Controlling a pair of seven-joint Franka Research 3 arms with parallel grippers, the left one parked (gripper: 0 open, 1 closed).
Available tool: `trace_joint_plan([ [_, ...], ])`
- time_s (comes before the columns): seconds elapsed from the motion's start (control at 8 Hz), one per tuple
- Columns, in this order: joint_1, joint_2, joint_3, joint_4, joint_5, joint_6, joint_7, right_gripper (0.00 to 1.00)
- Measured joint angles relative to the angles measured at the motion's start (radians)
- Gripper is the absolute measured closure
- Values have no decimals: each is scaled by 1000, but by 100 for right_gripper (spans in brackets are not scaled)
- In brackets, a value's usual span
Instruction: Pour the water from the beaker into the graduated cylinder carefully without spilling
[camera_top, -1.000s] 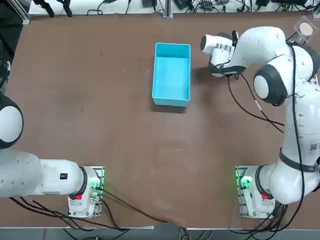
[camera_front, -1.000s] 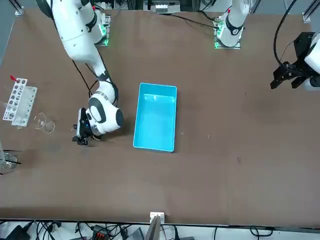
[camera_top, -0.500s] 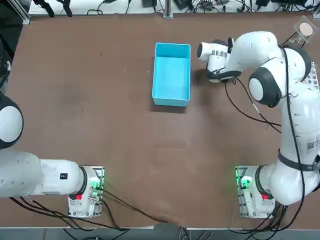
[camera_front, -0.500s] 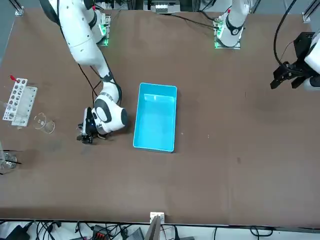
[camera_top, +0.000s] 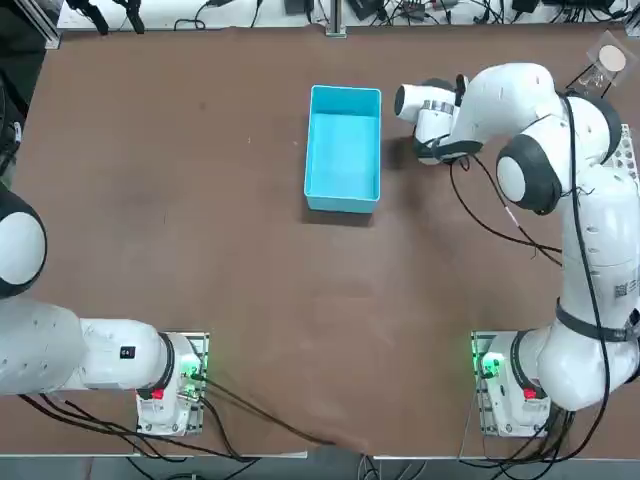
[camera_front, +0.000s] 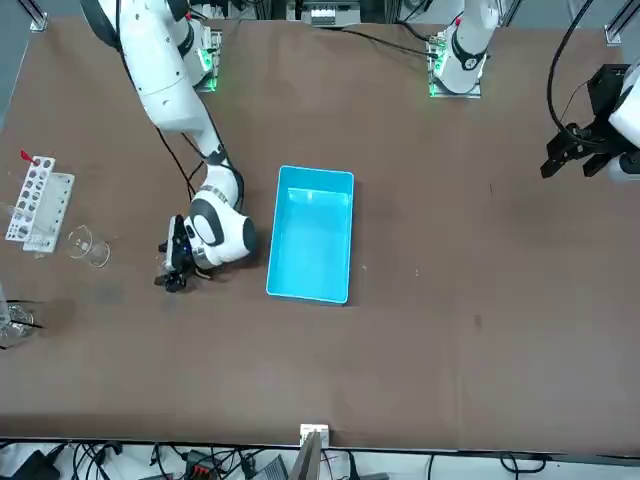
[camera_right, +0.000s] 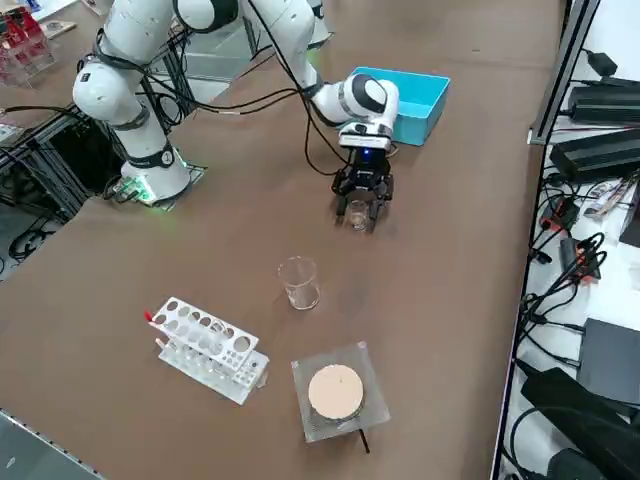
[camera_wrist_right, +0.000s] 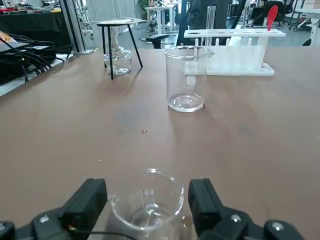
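My right gripper (camera_wrist_right: 147, 190) is low over the table, beside the blue tray. It is open, with one finger on each side of a small glass (camera_wrist_right: 146, 207). This small, short clear glass stands upright on the table between my fingers (camera_wrist_right: 92, 197), which are slightly apart from it. The side view shows the same gripper (camera_right: 361, 215) around the glass (camera_right: 358, 212). The beaker (camera_wrist_right: 186, 75) is a taller, wider clear glass with a spout. It stands upright farther out (camera_right: 299, 282), toward the rack. In the top view my hand hides both glasses.
The blue tray (camera_top: 344, 148) lies just left of my hand. A white rack with holes (camera_right: 208, 350) and a round pad on mesh (camera_right: 335, 392) sit beyond the beaker. A flask under a stand (camera_wrist_right: 118, 57) is off to one side.
Over the last second my right hand swung a little toward the blue tray and settled low. Its fingers now stand apart around the small glass.
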Motion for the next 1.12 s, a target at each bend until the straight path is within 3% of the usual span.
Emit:
trace_joint_plan([
  [0.25, 5, -2, 7, 36, 30, 0, -27, 0],
  [0.62, 31, -28, 14, 123, 192, -16, -145, 0],
  [1.12, 34, -136, 10, 144, 373, -38, -381, 0],
])
